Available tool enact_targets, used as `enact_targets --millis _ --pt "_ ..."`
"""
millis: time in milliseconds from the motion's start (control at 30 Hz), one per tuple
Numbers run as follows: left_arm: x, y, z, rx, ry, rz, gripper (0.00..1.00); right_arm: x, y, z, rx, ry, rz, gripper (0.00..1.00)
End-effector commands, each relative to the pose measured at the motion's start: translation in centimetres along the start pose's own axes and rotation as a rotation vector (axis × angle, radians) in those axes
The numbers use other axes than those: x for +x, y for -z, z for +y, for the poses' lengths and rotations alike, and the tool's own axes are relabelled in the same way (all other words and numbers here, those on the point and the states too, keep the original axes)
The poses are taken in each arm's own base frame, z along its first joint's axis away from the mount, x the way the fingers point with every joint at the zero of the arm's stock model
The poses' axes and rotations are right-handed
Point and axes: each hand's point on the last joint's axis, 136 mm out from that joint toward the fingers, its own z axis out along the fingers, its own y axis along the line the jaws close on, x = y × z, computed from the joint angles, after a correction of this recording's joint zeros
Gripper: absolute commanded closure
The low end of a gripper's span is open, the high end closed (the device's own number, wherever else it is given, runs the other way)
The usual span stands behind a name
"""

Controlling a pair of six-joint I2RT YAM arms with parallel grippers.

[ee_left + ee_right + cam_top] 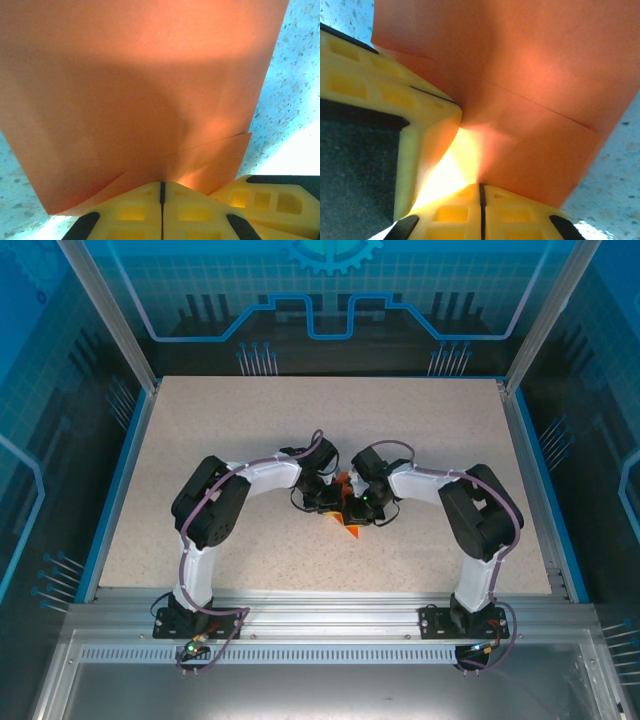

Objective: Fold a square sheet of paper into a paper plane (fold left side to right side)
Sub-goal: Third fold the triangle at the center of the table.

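The square sheet of paper (pixel 350 528) is bright orange-red and lying on the table between the two arms at the table's middle. In the left wrist view the sheet (pixel 140 90) extends from my left gripper (pixel 161 184), whose yellow jaws are pressed together on its folded lower edge; a second layer peeks out at the bottom right. My right gripper (pixel 481 186) is likewise shut on the sheet (pixel 545 100), which shows a faint crease line. From above, my left gripper (pixel 328 502) and right gripper (pixel 365 505) nearly touch. The left gripper's fingers (pixel 370 85) sit close beside the right one.
The speckled beige table (pixel 300 420) has a blue rim and transparent walls around it. Open tabletop lies behind and on both sides of the arms. The right gripper's yellow finger (pixel 270 195) crowds the left wrist view's lower right.
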Motion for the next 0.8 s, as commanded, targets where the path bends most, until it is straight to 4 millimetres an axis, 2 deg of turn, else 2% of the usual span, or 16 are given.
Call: enact_targets --millis 0,167,233,367,767 --pt "1.2 -1.4 2.9 -0.122 0.021 0.022 0.92 4.8 -1.4 -3.2 0.098 -0.052 0.133 0.92" --pt "1.0 -1.4 3.2 -0.133 0.019 0.017 0.92 7.2 -1.1 -4.2 0.117 -0.058 0.173 0.92" --pt "1.0 -1.4 3.2 -0.134 0.018 0.016 0.92 9.0 -1.3 -5.3 0.132 -0.074 0.215 0.92" --pt "0.9 -1.3 3.2 -0.136 0.021 0.013 0.93 10.8 -1.3 -6.0 0.144 -0.081 0.248 0.92" --pt "0.7 -1.1 3.3 -0.144 0.022 0.009 0.93 12.9 -0.3 -6.5 0.149 -0.075 0.280 0.92"
